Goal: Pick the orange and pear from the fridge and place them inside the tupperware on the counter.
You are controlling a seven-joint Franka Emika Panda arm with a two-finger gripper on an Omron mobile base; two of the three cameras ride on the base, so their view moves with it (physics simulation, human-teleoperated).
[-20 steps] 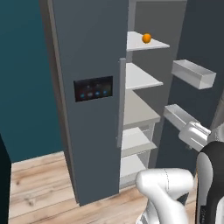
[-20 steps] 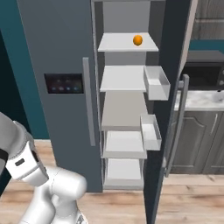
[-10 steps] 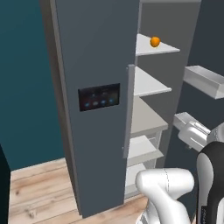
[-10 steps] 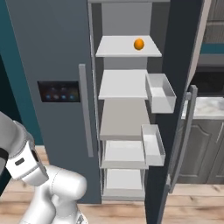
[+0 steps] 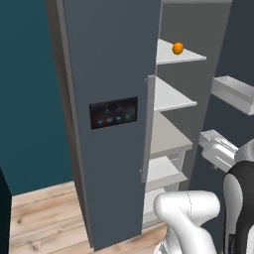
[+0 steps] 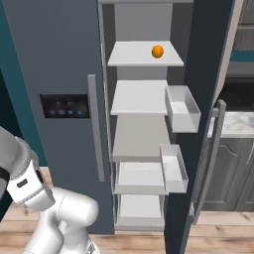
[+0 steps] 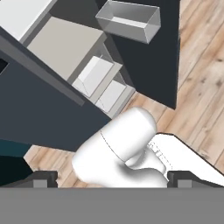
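You are facing the fridge (image 6: 59, 59) with its right-hand door swung open and the left-hand door shut. The shut door carries a dark panel (image 5: 113, 112) with small blue lights and a long vertical grey handle (image 6: 95, 126) along its inner edge.

The orange (image 6: 157, 51) sits on the top shelf (image 6: 134, 58) of the open compartment, right of centre and about midway between the front and back of that shelf. Nothing touches it. The shelves below it show bare pale surfaces.

The open door (image 6: 208, 74) holds two clear bins on its inner face: an upper bin (image 6: 182, 108) level with the second shelf and a lower bin (image 6: 172, 167) level with the fourth.

To the right of the open door you can see a strip of the worktop (image 6: 233, 124) over dark grey cabinets (image 6: 230, 168). The pear and the tupperware cannot be located from these views.

The fingers (image 7: 111, 179) are spread wide and grip nothing; in the hand view the two dark tips (image 7: 41, 179) stand at opposite sides of the bottom edge, pointing down towards the wooden floor (image 7: 201, 87) in front of the fridge.
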